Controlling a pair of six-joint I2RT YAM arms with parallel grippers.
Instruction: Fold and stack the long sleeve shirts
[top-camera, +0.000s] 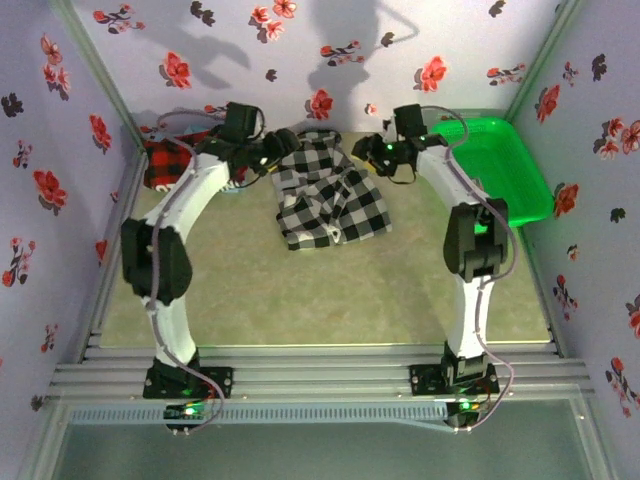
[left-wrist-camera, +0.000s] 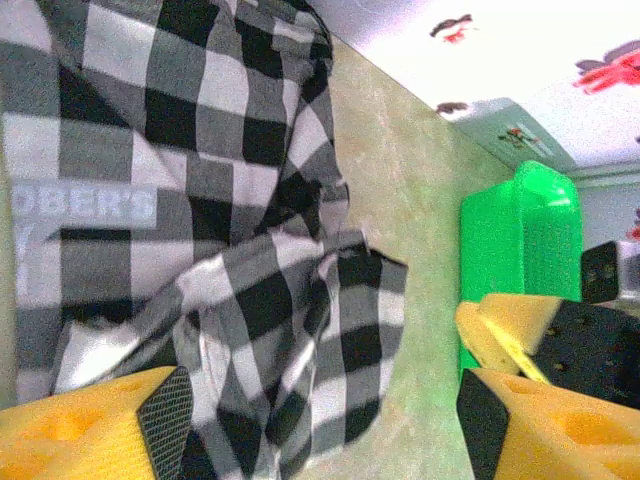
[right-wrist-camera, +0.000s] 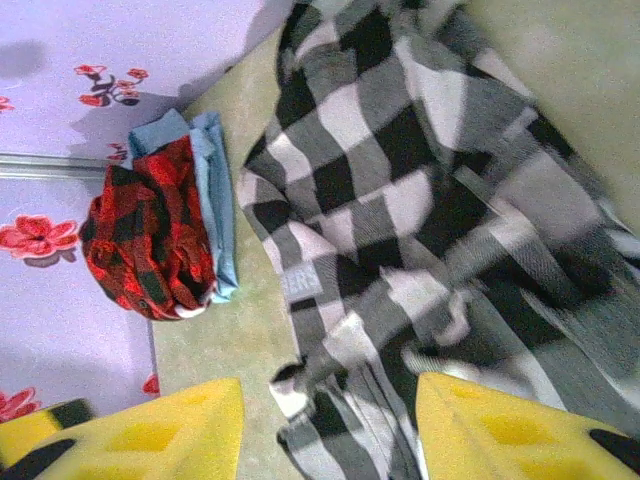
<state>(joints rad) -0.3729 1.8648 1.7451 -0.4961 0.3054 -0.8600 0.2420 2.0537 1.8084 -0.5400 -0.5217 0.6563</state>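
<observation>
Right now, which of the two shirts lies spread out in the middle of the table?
The black-and-white checked shirt. The red-and-black shirt is not spread out: it sits folded in the far left corner.

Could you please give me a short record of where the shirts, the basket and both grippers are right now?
checked shirt: crumpled, far middle of table
red plaid shirt: folded in far left corner, apart from the checked one
green basket: far right corner
left gripper: open, over checked shirt's left edge
right gripper: open, over its right edge
folded: the red plaid shirt
</observation>
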